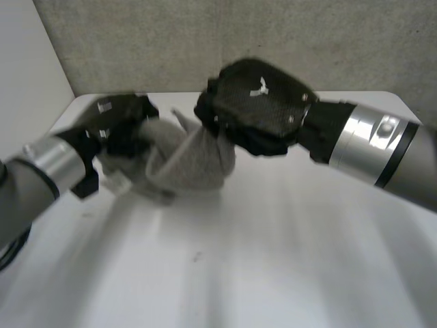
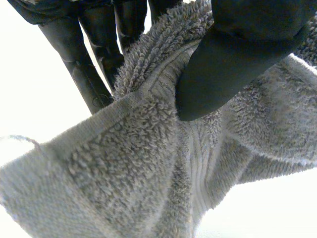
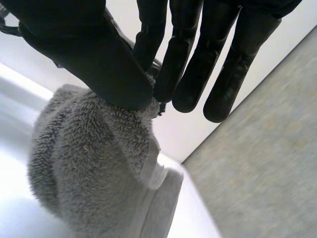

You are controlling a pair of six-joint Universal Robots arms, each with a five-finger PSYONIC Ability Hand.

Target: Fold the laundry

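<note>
A grey terry towel (image 1: 183,162) is bunched and lifted over the far middle of the white table (image 1: 273,260). My left hand (image 1: 123,126) grips its left end; in the left wrist view the thumb (image 2: 233,64) presses the towel (image 2: 148,163) against the fingers (image 2: 84,64). My right hand (image 1: 256,106) holds the towel's upper right part from the side. In the right wrist view its thumb (image 3: 94,59) pinches a hemmed edge of the towel (image 3: 99,173) against a finger, while the other fingers (image 3: 223,64) stay straight.
A grey wall (image 1: 225,41) rises right behind the table's far edge. The table's left edge (image 1: 65,113) runs close to my left hand. Bare tabletop stretches across the near half.
</note>
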